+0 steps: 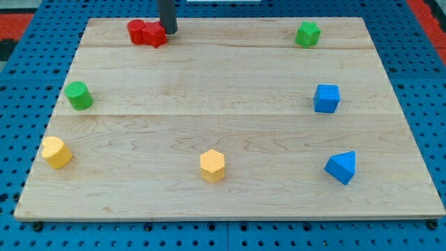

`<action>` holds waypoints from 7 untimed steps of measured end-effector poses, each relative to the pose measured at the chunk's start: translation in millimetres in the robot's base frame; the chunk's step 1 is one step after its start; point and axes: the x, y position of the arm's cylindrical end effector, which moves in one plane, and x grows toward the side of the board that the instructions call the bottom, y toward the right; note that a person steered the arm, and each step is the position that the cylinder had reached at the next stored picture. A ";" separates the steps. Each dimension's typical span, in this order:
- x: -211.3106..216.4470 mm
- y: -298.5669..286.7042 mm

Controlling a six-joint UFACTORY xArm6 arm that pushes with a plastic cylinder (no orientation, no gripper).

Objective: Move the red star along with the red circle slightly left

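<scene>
The red circle (136, 31) and the red star (155, 35) sit touching each other near the view's top left of the wooden board (223, 84), circle on the left, star on the right. My tip (169, 30) is right against the star's right side. The dark rod rises from it out of the view's top.
A green star-like block (307, 33) is at the top right. A green cylinder (79, 95) and a yellow block (56, 152) are at the left. A yellow hexagon (212, 166) is at the bottom middle. A blue cube (327, 98) and a blue triangle (341, 167) are at the right.
</scene>
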 end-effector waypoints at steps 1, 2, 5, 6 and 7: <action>3.5 -14.5; 18.7 31.8; 21.1 -24.0; 21.1 -24.0; 21.1 -24.1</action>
